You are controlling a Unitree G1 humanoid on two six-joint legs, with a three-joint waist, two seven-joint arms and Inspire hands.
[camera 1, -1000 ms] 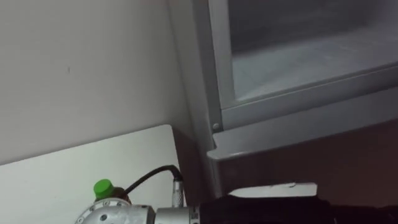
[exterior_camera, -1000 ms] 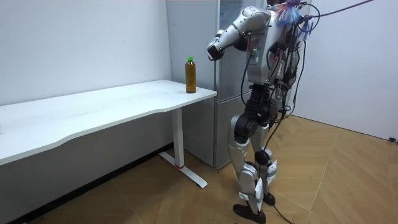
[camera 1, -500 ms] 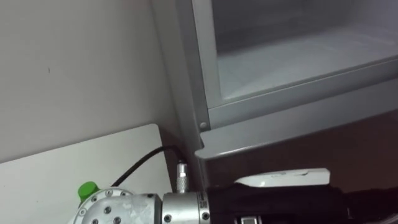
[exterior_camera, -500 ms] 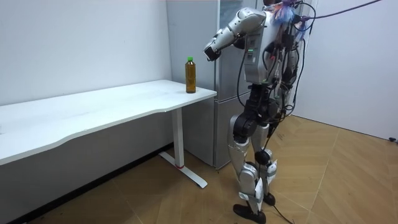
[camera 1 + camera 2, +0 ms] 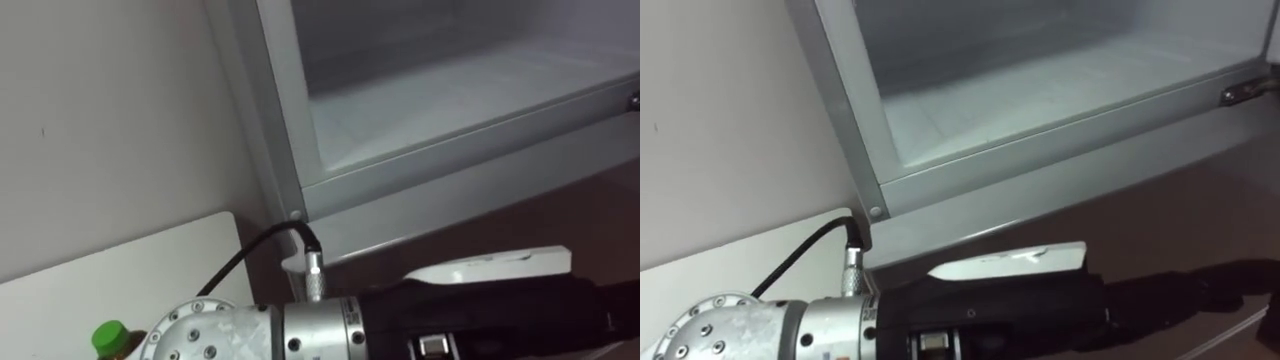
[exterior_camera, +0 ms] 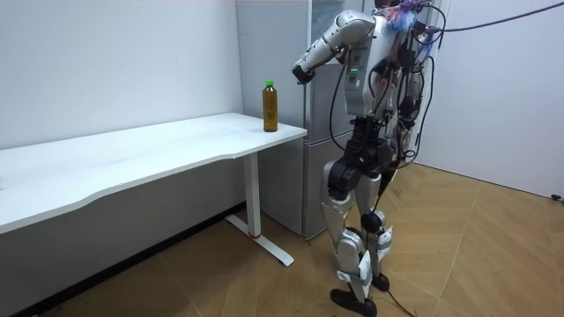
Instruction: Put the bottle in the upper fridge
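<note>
The bottle [image 6: 270, 106], amber with a green cap [image 5: 110, 340], stands upright at the end of the white table [image 6: 176, 145], beside the fridge [image 6: 282, 53]. The upper fridge compartment [image 5: 450, 100] is open, with a pale bare shelf inside. My left arm is raised and crosses the bottom of the eye views from the lower left. Its black hand [image 5: 1040, 295] stretches to the right in front of the fridge, below the open compartment, fingers straight and holding nothing. The bottle sits left of the wrist, apart from the hand.
A plain white wall [image 5: 100, 120] runs behind the table and meets the fridge's grey frame [image 5: 270, 130]. The dark lower fridge front [image 5: 570, 210] lies under the open compartment. I stand on a wood floor [image 6: 458, 246] in front of the fridge, next to the table's end.
The whole eye view has slid left, so the camera has turned right toward the fridge. My left arm has lifted slightly. The bottle has stayed in place on the table.
</note>
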